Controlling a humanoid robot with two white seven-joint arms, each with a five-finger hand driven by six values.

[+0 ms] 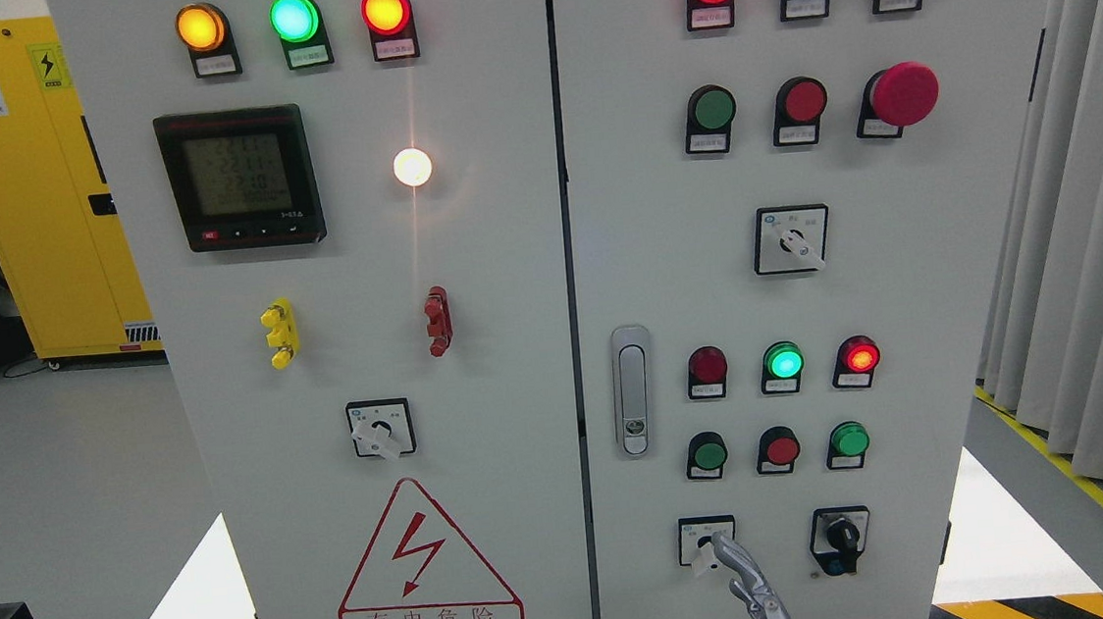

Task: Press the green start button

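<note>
A grey control cabinet (907,321) fills the view. Its right door carries green push buttons: one in the upper row (713,110) and two in the lower row, at the left (709,455) and at the right (849,440). A green lamp (783,362) glows above the lower row. A slim metallic part of my right hand (745,575) rises from the bottom edge. Its tip lies at the white selector switch (706,540), below the lower left green button. The rest of the hand is out of frame.
Red buttons (781,449) (804,101) sit beside the green ones, and a red mushroom stop (903,95) is at the upper right. A black key switch (840,535) and a door handle (631,392) are nearby. A yellow cabinet (40,192) stands at the left, curtains (1099,257) at the right.
</note>
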